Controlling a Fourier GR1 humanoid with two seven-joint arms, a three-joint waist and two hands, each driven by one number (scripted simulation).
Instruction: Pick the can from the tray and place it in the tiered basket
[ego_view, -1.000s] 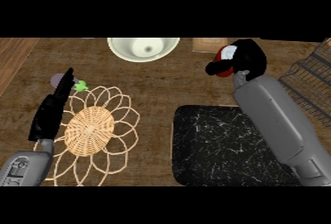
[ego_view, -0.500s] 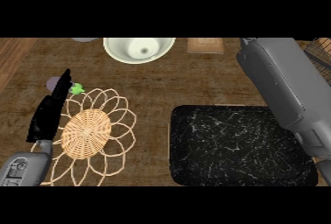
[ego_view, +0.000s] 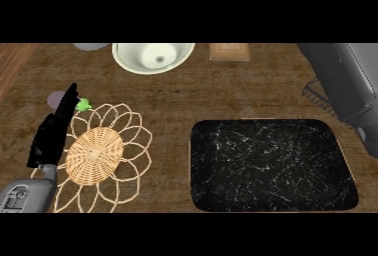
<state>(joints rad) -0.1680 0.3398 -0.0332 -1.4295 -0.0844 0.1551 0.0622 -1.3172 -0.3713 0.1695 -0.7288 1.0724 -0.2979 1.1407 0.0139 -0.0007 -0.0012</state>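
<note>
Head view, black tray (ego_view: 269, 165), wicker mat (ego_view: 96, 155), white bowl (ego_view: 153, 56), left robot hand (ego_view: 55, 130) straight-fingered, holding nothing

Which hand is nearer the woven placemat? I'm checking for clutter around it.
Left. The left hand lies over the woven placemat's left edge; the right hand is out of view, its forearm at the far right.
</note>
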